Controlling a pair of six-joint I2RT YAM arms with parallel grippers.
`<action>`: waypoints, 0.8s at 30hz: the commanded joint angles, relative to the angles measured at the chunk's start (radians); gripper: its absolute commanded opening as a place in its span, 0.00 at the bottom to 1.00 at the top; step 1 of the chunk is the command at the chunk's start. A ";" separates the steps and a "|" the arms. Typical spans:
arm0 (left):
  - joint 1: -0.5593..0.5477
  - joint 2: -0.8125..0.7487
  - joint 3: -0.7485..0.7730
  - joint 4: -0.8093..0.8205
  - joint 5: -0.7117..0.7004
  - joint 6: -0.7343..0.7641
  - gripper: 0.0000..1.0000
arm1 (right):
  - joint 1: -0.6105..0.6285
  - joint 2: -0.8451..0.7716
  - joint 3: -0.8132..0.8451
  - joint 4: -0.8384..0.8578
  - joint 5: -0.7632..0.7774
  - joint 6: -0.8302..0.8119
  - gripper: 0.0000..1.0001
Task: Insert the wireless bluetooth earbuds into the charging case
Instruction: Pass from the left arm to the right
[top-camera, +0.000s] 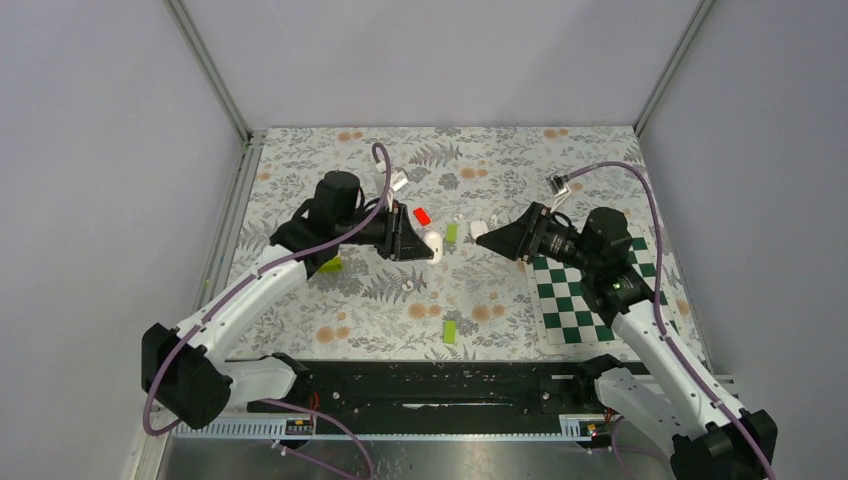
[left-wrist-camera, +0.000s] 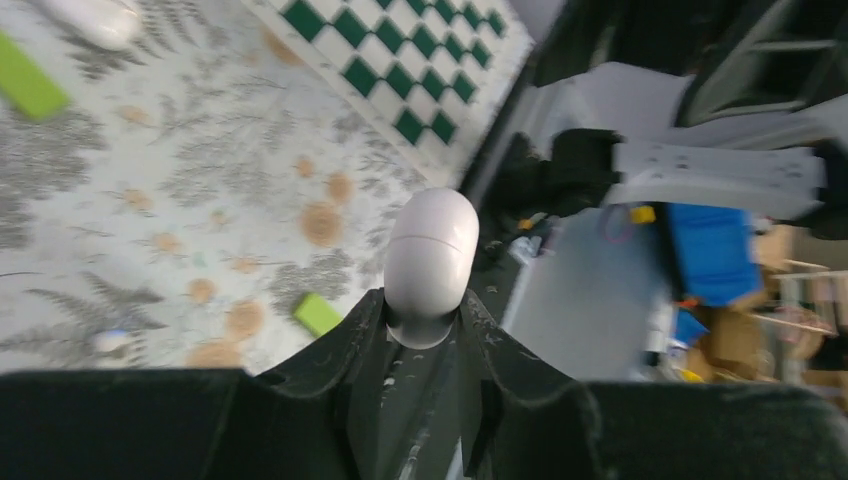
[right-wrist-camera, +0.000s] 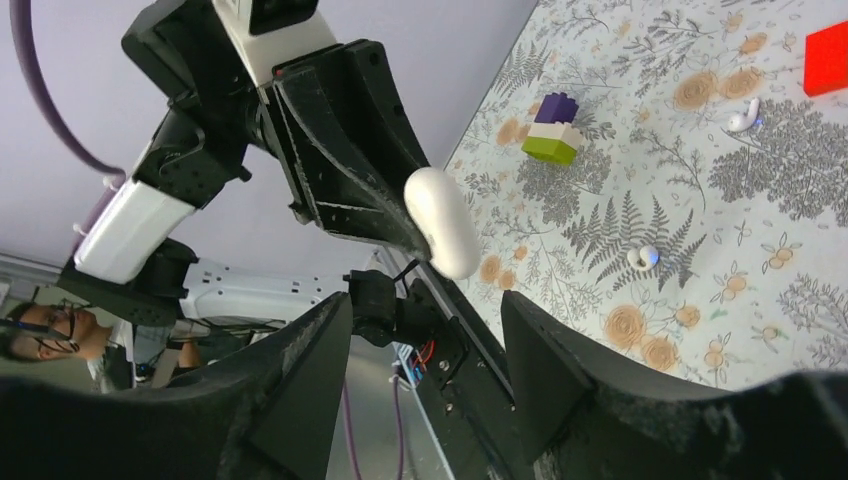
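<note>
Case: The small white glossy pebble-shaped charging case (right-wrist-camera: 443, 222) is held above the table, gripped at one end. Its rounded free end is turned towards the opposite arm.
Left claw: The left gripper (left-wrist-camera: 428, 340) is clenched on the case, with the black fingers pressed on either side of its lower end.
Reason for the hold: The case is judged to be presented in mid-air so that its free end can be reached by the other arm.
Lid: A fine seam is seen across the case. The lid appears closed, so it is judged that opening is needed before anything can be inserted.
Right claw: The right gripper (right-wrist-camera: 425, 385) is released, with nothing between its spread dark fingers. It is aimed at the case, near it but not touching.
Earbuds: Two tiny white plastic earbuds (right-wrist-camera: 645, 257) are seen lying apart on the cloth. Neither is held, and both are well apart from the case.
Surface: The table (top-camera: 500, 150) is covered by a pale cloth printed with grey ferns and orange blossoms. A green-and-white checkered mat (top-camera: 575, 300) is laid at the right.
Loose pieces: A red block (top-camera: 422, 215), lime-green rectangular blocks (top-camera: 450, 330) and a purple, white and green stacked brick (right-wrist-camera: 553, 130) are scattered about.
Room: The table is enclosed by plain grey-lilac walls edged with metal frame posts (top-camera: 210, 70).
</note>
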 joint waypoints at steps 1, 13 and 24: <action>0.021 0.012 -0.005 0.252 0.318 -0.280 0.00 | 0.003 0.027 -0.065 0.288 -0.065 0.045 0.65; 0.029 0.034 -0.059 0.490 0.342 -0.484 0.00 | 0.097 0.133 -0.027 0.442 -0.157 0.112 0.76; 0.029 0.029 -0.075 0.523 0.339 -0.509 0.00 | 0.147 0.208 0.035 0.434 -0.146 0.124 0.70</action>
